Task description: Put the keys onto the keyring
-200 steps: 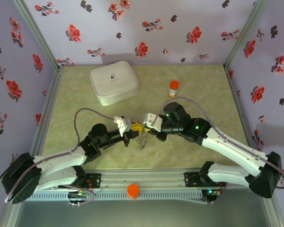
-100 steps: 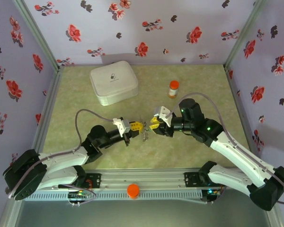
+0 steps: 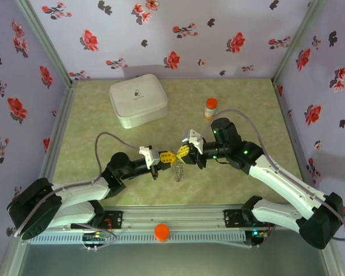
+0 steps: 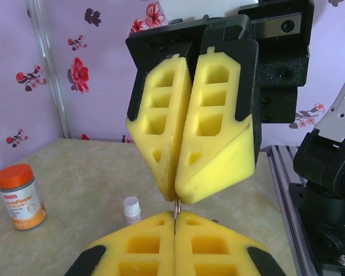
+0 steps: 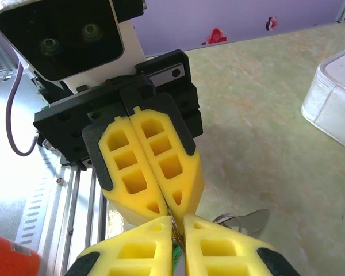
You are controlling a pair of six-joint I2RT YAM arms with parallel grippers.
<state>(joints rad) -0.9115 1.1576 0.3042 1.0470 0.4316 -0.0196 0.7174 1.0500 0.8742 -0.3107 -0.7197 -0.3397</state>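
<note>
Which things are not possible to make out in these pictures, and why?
Top external: dangling bundle, too small to tell its parts apart.
Left wrist: metal sliver, mostly hidden between yellow fingers.
Right wrist: grey metal piece, partly hidden behind a yellow finger.

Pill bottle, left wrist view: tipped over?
No, the pill bottle stands upright, its orange cap on top.

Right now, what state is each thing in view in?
Keyring: hanging below the fingertips.
Left fingers: shut on the keyring.
Right fingers: slightly open, tips against the left's.
Pill bottle: upright, capped.
White case: closed.
Small white vial: upright, capped.
</note>
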